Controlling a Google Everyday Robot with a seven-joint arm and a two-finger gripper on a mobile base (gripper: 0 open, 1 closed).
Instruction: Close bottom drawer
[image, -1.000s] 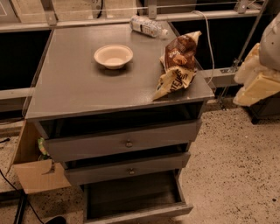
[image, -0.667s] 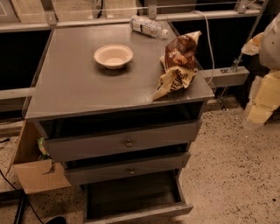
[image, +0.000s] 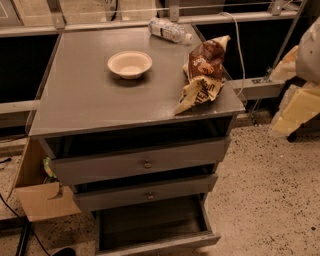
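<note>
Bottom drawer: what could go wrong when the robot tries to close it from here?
The end effector sits far right, high beside the cabinet; coming down it could knock the chip bag overhanging the table corner. The middle drawer also stands slightly out, so a push aimed high may hit it instead.

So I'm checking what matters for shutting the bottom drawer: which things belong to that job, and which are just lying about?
For the job: bottom drawer, pulled out; gripper, at the right edge, apart from the cabinet.
Lying about: bowl, water bottle, snack bag, cardboard box.
</note>
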